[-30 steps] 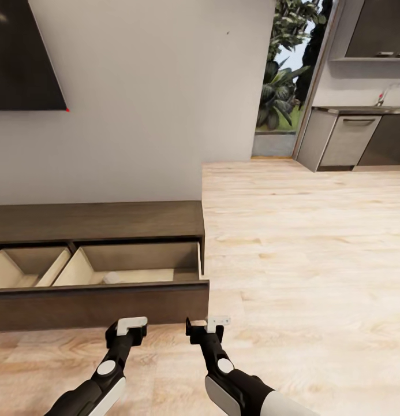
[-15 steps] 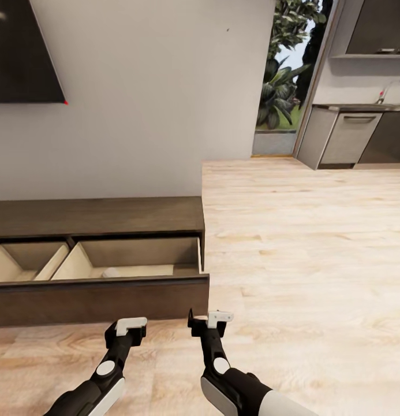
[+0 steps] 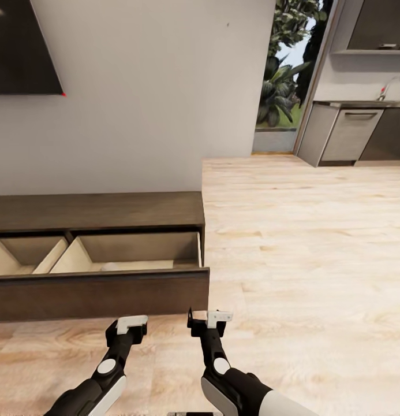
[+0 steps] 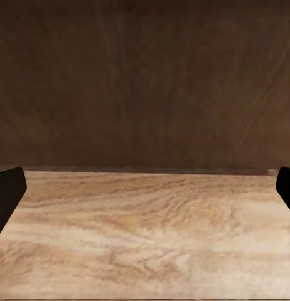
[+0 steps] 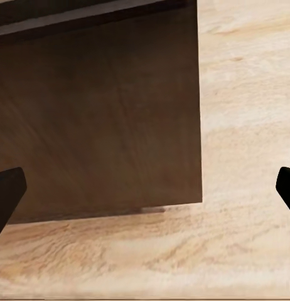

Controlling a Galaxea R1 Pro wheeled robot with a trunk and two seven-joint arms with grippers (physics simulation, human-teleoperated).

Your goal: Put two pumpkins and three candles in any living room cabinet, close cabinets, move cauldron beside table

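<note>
Head view: both arms reach forward and low from the near edge, angled in toward each other and close together. The left arm [image 3: 101, 375], black with a white forearm panel, ends in the left gripper [image 3: 130, 325], capped by a white block. The right arm [image 3: 234, 387] angles in from the near right; the right gripper [image 3: 206, 319] stands slightly farther forward. In each wrist view the two dark fingertips [image 4: 7, 194] [image 5: 7, 194] sit at opposite edges, wide apart and holding nothing.
</note>
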